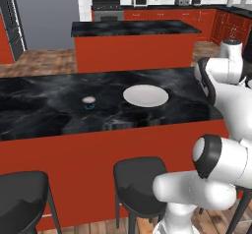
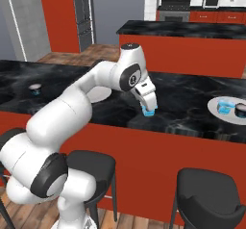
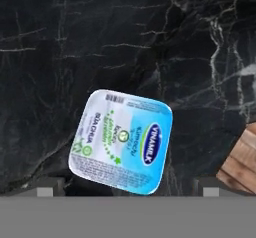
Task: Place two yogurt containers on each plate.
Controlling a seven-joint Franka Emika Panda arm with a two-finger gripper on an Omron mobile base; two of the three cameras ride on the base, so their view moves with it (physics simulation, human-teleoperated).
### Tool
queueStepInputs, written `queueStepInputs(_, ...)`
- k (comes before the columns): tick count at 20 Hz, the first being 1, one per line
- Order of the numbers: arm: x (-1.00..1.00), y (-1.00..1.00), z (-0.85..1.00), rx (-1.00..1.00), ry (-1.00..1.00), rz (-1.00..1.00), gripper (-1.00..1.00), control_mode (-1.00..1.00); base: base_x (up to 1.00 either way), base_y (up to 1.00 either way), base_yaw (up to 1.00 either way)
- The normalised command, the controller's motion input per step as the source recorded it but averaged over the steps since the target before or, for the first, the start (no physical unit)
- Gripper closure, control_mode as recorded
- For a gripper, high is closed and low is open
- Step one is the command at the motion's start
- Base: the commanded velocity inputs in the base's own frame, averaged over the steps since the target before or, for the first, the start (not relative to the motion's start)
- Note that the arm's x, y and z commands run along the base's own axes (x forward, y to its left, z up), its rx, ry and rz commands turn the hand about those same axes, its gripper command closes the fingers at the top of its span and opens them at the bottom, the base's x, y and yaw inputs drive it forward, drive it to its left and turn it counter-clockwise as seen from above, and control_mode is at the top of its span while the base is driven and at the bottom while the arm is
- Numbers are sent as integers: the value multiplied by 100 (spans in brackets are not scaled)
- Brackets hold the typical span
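The white arm fills the left and centre of the right base view, rising from the lower left, bending at a dark elbow and reaching across to the middle of the frame, where its wrist turns down over the near edge of the black marble counter. At its end the gripper points downward with a light blue yogurt tub at its fingertips, low over the counter; whether the tub touches the stone cannot be told. In the hand view that tub sits in the lower centre, seen lid-on, a rounded square of printed foil, with the two finger tips spread wide at the bottom corners to either side of it. From that view the jaws look open and not pressing its walls, though the right base view alone cannot settle this. The tub should be light, thin-walled and easily dented, its foil top soft, so a gentle squeeze on two opposite side walls below the rim looks wisest. One plate at the right edge of the right base view already carries tubs; another plate, centre of the left base view, lies bare, with a rounder tub well to its left.
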Motion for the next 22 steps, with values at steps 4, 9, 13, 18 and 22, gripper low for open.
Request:
queueStepInputs(4,33,-17,-13,0,0,0,-100,-100,0,0,0)
queueStepInputs(9,17,-27,-7,1,0,0,-100,-100,0,0,0)
queueStepInputs(13,3,-18,-12,0,0,0,-100,-100,0,0,0)
queueStepInputs(18,0,-4,-14,0,0,0,-100,-100,0,0,0)
queueStepInputs(22,0,0,-12,0,0,0,-100,-100,0,0,0)
